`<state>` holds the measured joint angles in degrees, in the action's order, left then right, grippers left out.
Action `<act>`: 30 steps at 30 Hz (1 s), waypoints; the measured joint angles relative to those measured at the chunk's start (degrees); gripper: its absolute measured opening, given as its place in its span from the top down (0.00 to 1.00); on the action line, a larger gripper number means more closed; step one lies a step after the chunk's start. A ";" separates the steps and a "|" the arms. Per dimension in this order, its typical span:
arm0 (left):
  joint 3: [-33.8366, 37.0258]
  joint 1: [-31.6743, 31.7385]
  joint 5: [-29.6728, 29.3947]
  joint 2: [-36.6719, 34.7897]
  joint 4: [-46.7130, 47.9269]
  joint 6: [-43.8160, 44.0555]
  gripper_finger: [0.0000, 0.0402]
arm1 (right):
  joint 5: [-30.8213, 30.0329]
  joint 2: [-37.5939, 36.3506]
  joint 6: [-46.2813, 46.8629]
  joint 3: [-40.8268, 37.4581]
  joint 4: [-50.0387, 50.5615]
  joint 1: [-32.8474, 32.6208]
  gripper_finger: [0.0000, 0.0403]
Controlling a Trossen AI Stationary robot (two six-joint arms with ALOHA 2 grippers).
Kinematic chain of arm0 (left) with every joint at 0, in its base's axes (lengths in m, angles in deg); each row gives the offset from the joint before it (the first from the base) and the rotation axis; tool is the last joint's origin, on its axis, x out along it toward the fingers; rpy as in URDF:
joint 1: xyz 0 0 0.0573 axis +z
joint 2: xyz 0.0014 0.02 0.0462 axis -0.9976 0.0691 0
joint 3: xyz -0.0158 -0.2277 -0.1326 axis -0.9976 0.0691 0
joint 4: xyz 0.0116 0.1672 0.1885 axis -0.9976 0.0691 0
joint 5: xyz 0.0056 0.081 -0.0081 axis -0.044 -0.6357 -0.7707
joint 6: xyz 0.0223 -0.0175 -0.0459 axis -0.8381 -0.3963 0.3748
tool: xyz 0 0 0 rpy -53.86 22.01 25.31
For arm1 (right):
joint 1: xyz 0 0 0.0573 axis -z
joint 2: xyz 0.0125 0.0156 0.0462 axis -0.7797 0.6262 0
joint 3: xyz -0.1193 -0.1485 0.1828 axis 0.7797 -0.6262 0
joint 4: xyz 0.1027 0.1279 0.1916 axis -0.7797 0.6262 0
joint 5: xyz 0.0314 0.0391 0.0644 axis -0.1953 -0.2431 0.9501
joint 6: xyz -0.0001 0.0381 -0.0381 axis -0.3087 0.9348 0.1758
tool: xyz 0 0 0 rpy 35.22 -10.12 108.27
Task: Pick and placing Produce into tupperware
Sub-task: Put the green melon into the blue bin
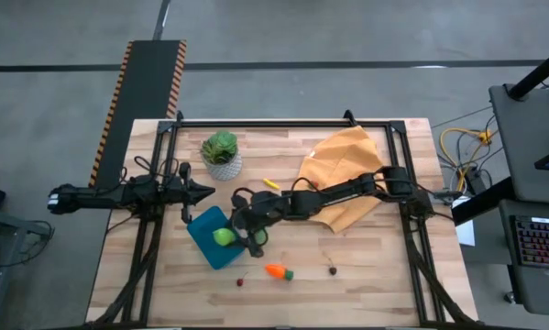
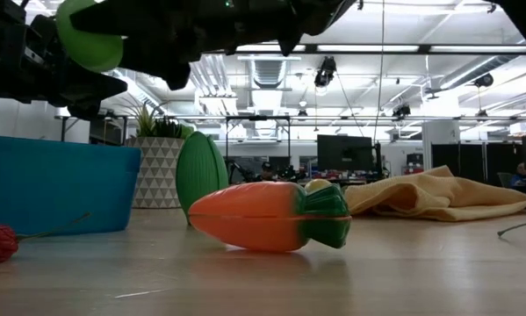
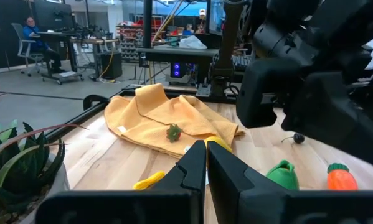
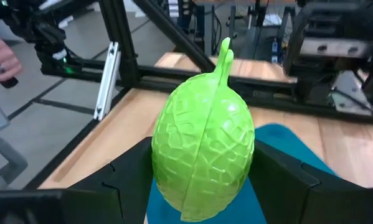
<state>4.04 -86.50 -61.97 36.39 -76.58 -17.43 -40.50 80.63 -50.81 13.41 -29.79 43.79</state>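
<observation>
The right wrist view shows a bright green, textured plastic toy fruit (image 4: 203, 152) clamped in the right tool (image 4: 205, 177), held above the shallow teal plastic container (image 1: 214, 236) for release. Farther off, the left tool (image 3: 205, 167), fingers together, is parked beside the container.

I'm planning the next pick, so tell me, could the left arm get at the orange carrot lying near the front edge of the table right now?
Probably not cleanly. The left gripper sits shut beside the tupperware, and the right gripper, holding the green fruit over it, lies between it and the carrot.
</observation>
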 joint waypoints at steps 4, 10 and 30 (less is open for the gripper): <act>-0.01 0.01 0.01 -0.02 -0.04 0.00 1.00 | -0.01 0.00 0.15 0.14 0.30 -0.02 0.44; -0.02 0.00 0.03 -0.02 -0.04 0.00 1.00 | -0.21 0.89 0.25 0.06 -0.02 -0.02 0.44; -0.02 0.02 0.09 0.16 -0.01 0.00 1.00 | 0.24 9.96 1.41 5.10 0.10 -0.53 0.44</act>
<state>4.02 -86.49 -61.87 36.56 -76.59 -17.43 -40.26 90.59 -49.40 18.51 -29.69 43.26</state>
